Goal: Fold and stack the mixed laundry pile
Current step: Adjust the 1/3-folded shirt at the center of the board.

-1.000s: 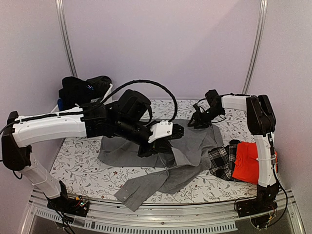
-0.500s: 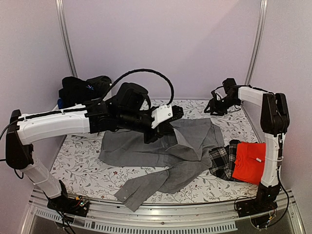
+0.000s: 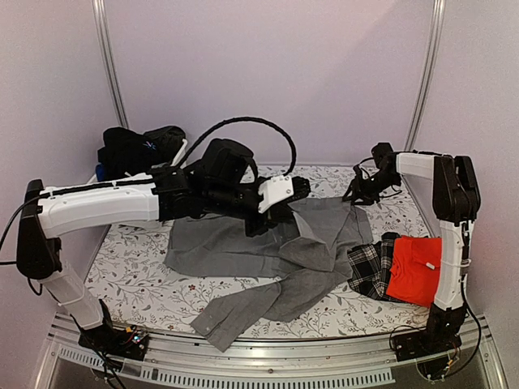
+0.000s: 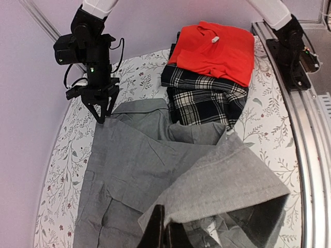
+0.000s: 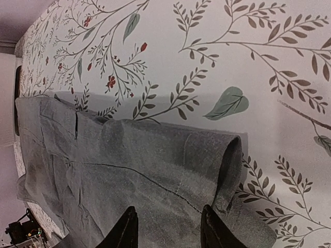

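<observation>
- Left gripper (image 4: 164, 232) pinches a raised fold of the grey shirt (image 3: 227, 247), centre frame.
- Right gripper (image 5: 169, 209), fingers spread, sits over its upper-right corner.
- Red shirt (image 3: 413, 271) lies on plaid cloth (image 3: 369, 267), lower right.

Floral-print table cover (image 3: 138, 284) fills mid-frame, a metal rail (image 3: 268, 356) runs along the bottom edge, white tub (image 3: 182, 149) rim peeks out upper left.

The rumpled grey shirt (image 3: 235, 251) sprawls, one flap raised; touching it, a folded red shirt (image 3: 415, 271) tops plaid cloth (image 3: 371, 267).
</observation>
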{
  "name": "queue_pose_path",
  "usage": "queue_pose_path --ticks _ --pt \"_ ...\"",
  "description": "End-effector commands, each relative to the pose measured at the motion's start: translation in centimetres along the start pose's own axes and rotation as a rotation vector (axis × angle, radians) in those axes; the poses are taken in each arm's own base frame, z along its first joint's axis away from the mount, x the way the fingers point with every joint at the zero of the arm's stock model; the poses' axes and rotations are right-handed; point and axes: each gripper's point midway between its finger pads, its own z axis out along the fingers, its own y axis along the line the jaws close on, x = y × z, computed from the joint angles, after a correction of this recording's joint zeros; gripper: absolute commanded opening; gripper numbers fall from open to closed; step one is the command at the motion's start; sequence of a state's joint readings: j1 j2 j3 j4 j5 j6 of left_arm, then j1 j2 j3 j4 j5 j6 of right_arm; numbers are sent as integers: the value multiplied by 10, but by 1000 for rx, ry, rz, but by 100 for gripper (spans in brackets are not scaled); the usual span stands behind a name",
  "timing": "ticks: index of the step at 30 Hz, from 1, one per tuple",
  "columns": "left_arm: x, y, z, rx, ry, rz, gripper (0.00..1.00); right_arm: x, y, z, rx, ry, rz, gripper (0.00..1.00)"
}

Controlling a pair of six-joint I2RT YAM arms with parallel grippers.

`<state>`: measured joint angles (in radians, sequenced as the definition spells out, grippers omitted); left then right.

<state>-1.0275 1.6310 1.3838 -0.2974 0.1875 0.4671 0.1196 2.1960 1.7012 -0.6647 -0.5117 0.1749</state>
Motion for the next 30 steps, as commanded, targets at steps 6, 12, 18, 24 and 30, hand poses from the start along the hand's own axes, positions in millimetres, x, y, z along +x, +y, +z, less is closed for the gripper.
queue_pose_path --ticks 6,12,18,24,30 --pt "-12 22 7 -57 -22 39 0 -2 -20 32 28 44 5 37" --pt "-9 26 12 -60 -9 47 0 4 -23 35 37 76 41 47" --pt "-9 30 15 -68 -9 47 0 9 -20 17 71 54 60 48" --pt "-9 31 18 -63 -7 53 0 21 -14 19 55 112 75 41" --pt "-8 31 19 -62 -5 49 0 21 -1 -4 56 55 91 43"
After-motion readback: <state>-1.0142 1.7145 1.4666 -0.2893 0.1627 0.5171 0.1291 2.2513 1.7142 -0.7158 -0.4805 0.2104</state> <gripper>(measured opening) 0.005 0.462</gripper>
